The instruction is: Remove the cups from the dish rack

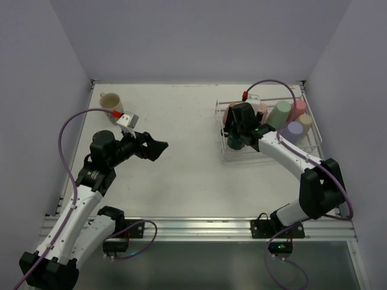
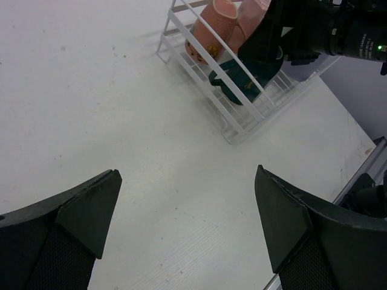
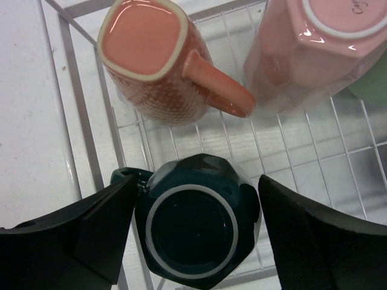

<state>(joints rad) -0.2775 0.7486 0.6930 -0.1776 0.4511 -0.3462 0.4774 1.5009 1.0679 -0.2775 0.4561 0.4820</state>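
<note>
Top view: white wire dish rack (image 1: 233, 159) upper right, right gripper (image 1: 234, 140) over its left end. Left wrist: left gripper (image 2: 187, 205) spread wide above white table (image 2: 91, 90). Right wrist: fingers parted, flanking inverted dark green ceramic cup (image 3: 190, 235), lower centre, inside rack.

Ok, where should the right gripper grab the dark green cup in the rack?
Across its faceted body, coming in at a slant from above. The dark green cup stands upside down with its base ring up, so there is no open rim to pinch. The right gripper straddles it, jaws wide. The handle seems to point left, near one finger.
</note>
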